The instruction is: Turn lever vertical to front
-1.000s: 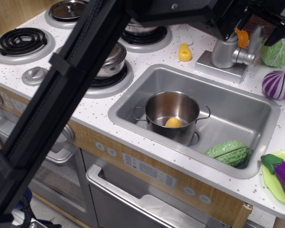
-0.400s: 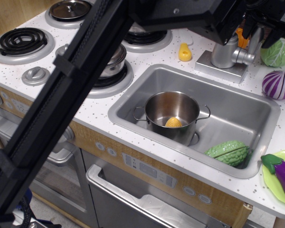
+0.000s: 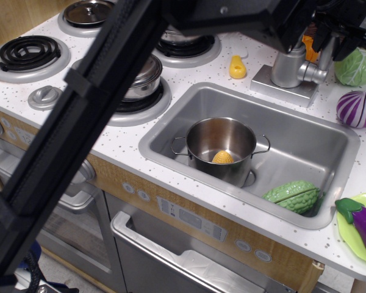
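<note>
The lever (image 3: 328, 56) is a slim silver-grey bar standing upright on the right side of the stubby grey tap (image 3: 289, 67). The tap sits on a square plate (image 3: 280, 87) behind the sink. My gripper (image 3: 332, 41) hangs at the top right. Its dark fingers (image 3: 321, 33) stand close on either side of the lever's upper part. The arm hides the lever's tip, and I cannot tell whether the fingers press on it. An orange part (image 3: 309, 47) shows just left of the lever.
The steel sink (image 3: 329, 137) holds a pot (image 3: 222, 146) with a yellow piece inside and a green gourd (image 3: 293, 196). A small yellow piece (image 3: 236, 67), a green cabbage (image 3: 357, 67), a purple cabbage (image 3: 358, 108) and an eggplant on a plate (image 3: 363, 223) surround it. Burners with pots lie left.
The gripper has come down and in around the lever. Its fingers stand closer to the lever than a second ago. The lever still stands upright.
</note>
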Controlling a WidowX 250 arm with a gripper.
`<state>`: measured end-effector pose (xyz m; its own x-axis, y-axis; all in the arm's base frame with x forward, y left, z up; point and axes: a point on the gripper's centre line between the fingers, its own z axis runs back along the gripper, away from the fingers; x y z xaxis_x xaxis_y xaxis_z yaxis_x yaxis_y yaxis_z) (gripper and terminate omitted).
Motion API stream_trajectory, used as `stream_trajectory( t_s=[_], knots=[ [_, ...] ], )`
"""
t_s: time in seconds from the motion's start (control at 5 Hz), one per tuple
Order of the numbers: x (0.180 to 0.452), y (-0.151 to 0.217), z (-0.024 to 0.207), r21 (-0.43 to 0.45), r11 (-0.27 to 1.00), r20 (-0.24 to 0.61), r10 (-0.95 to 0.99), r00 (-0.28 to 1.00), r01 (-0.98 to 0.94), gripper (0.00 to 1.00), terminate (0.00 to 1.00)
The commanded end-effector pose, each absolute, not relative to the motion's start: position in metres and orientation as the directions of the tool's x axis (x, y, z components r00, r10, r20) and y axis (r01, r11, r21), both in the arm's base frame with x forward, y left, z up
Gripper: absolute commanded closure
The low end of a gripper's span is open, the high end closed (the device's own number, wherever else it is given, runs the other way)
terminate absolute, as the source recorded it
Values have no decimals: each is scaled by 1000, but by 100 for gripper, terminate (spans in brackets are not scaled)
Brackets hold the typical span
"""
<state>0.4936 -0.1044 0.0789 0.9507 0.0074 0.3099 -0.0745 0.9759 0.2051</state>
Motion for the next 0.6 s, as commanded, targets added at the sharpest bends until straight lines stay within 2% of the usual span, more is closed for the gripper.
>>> stream_trajectory(
  t_s=[0.0, 0.4],
  knots=[
    [473, -112, 121, 155, 982, 337, 54, 940, -112, 100, 0],
    [461, -112, 101, 88, 981, 227, 147, 963, -171, 100, 0]
  ],
)
